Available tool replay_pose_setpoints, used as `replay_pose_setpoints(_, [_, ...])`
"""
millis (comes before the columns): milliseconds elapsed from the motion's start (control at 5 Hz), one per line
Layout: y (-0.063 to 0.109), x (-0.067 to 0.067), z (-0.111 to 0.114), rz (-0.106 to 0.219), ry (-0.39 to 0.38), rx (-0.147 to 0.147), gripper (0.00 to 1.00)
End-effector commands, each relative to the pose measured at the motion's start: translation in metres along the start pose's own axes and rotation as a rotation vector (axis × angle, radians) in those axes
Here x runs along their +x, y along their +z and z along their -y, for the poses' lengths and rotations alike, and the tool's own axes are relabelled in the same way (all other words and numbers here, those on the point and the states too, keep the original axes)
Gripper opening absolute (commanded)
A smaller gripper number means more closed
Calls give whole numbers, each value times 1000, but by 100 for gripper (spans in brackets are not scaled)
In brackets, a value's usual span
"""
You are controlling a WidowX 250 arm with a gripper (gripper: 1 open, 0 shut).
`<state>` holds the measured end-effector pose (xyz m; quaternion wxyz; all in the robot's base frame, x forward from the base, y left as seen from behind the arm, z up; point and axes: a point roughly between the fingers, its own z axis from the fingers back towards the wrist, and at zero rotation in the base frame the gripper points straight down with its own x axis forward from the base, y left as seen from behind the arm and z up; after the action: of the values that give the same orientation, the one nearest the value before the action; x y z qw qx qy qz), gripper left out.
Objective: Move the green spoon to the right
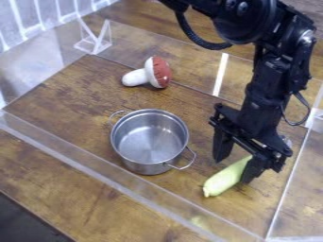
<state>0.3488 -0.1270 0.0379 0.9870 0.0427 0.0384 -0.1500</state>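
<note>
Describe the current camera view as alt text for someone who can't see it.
A black robot gripper hovers low over a green spoon on a wooden table. A steel pot stands beside the spoon, with a red-and-white toy mushroom farther back.

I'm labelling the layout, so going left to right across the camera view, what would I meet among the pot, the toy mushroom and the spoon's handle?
Toy mushroom and steel pot overlap left to right, so I leave their order out; both come before the yellow-green spoon handle.
</note>
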Motion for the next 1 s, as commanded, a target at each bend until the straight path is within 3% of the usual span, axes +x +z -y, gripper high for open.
replay_pose_setpoints(0, [29, 10, -14, 73, 38, -3, 100])
replay_pose_setpoints(200, [34, 11, -17, 76, 55, -5, 100])
replay_pose_setpoints(400, [32, 11, -19, 76, 57, -7, 0])
replay_pose_setpoints(600, [47, 10, -24, 96, 81, -6, 100])
replay_pose_setpoints(800, [66, 7, -29, 131, 102, -8, 100])
